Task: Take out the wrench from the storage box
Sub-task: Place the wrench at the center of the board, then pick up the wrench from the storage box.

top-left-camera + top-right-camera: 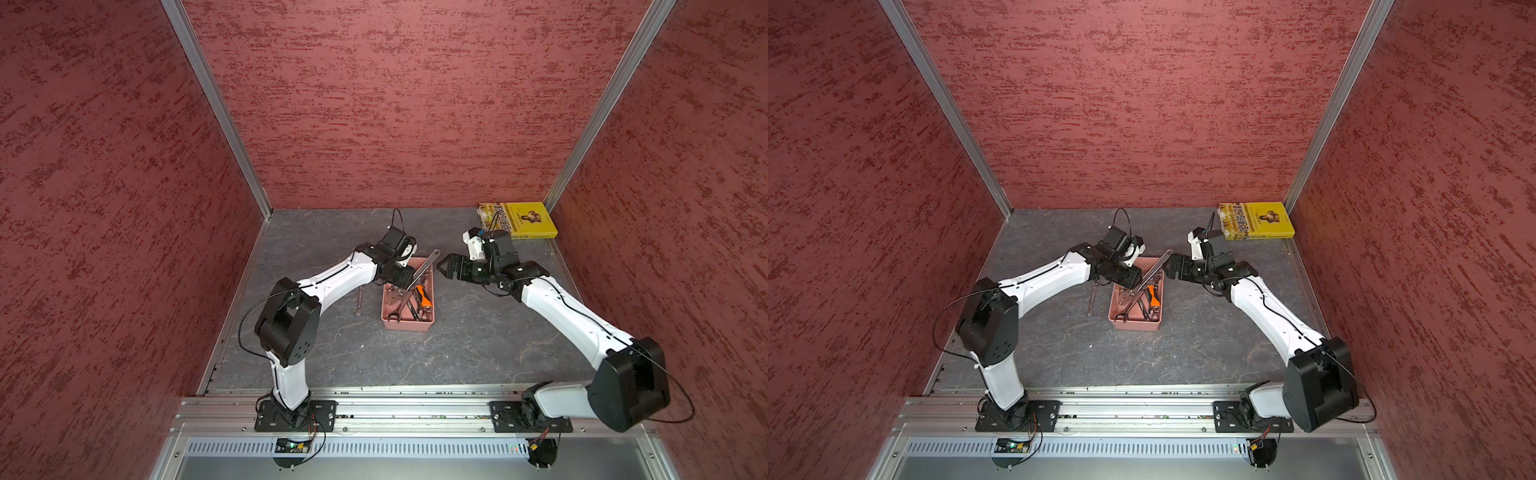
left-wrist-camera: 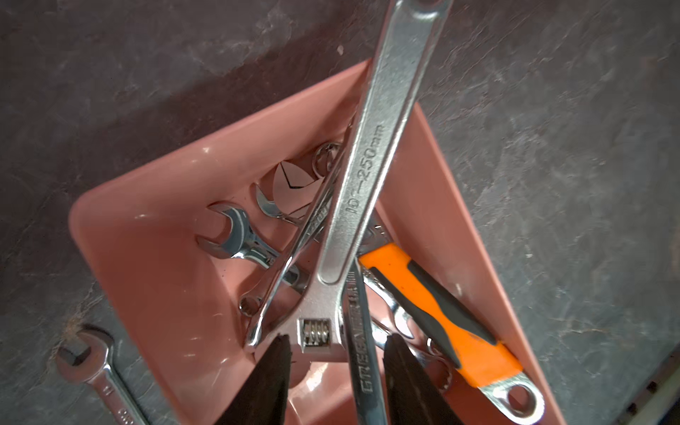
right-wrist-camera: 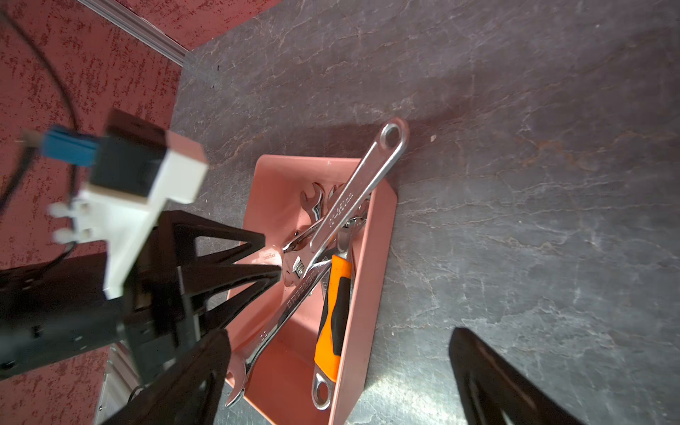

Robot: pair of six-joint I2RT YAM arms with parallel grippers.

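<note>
The wrench is a long, bright-steel adjustable one. Its head sits inside the storage box, and its shaft slants up across the box's far right corner. The holed end of the shaft sticks out past the rim.

The tabletop is dark grey with a slate pattern. Mottled red walls close it in on three sides, joined by aluminium posts. The salmon-pink box stands near the middle of the tabletop, a little toward the far edge.

The left gripper reaches into the box with its claw partly spread. One fingertip is at the wrench head, by the worm screw. I cannot tell whether the claw presses on the head. The right gripper hovers just off the box's right side, its claw spread wide and empty.

Under the wrench lies an orange-handled wrench amid several combination wrenches, which crowd the head. A small spanner lies on the tabletop just left of the box. A yellow book lies flat in the far right corner.
</note>
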